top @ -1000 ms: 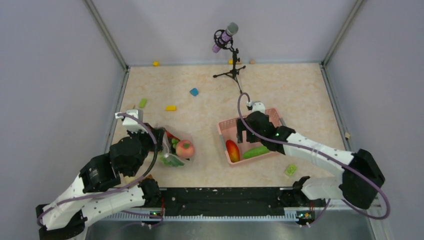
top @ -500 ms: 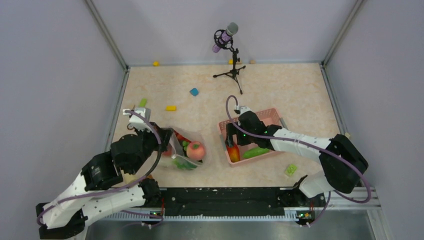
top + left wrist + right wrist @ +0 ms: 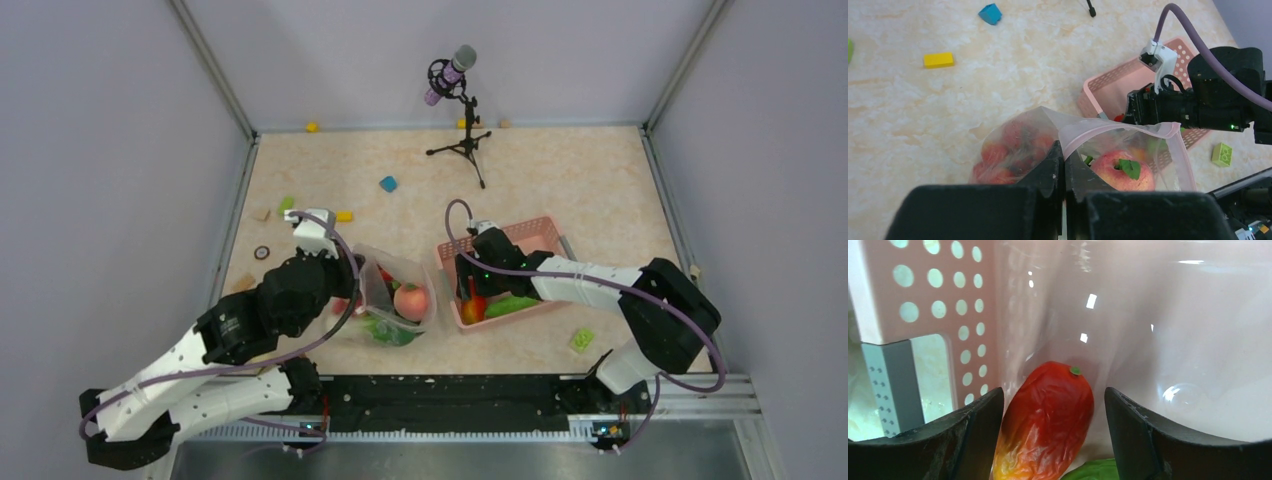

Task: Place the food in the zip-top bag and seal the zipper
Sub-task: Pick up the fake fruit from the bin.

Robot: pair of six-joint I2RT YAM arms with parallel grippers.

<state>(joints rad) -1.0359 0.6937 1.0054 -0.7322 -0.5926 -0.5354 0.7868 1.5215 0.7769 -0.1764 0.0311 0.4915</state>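
Note:
The clear zip-top bag (image 3: 395,300) lies left of the pink basket (image 3: 530,228). My left gripper (image 3: 355,285) is shut on its mouth edge (image 3: 1108,132) and holds the mouth up and open. Inside the bag are a pink fruit (image 3: 1122,171), red pieces (image 3: 1003,145) and green leaves (image 3: 385,330). My right gripper (image 3: 468,290) reaches down into the basket's left end. Its jaws stand open on either side of the red-yellow mango (image 3: 1048,420), with a gap on the right side. A green cucumber (image 3: 512,305) lies beside the mango.
A microphone on a stand (image 3: 455,100) is at the back. Small blocks lie about: yellow (image 3: 343,215), blue (image 3: 388,184), green (image 3: 286,204) and a green brick (image 3: 581,339) near the front right. The enclosure walls bound the table.
The left arm has carried the bag rightward, close to the basket. The right gripper has moved to the basket's left end, down over the mango, and its jaws have narrowed.

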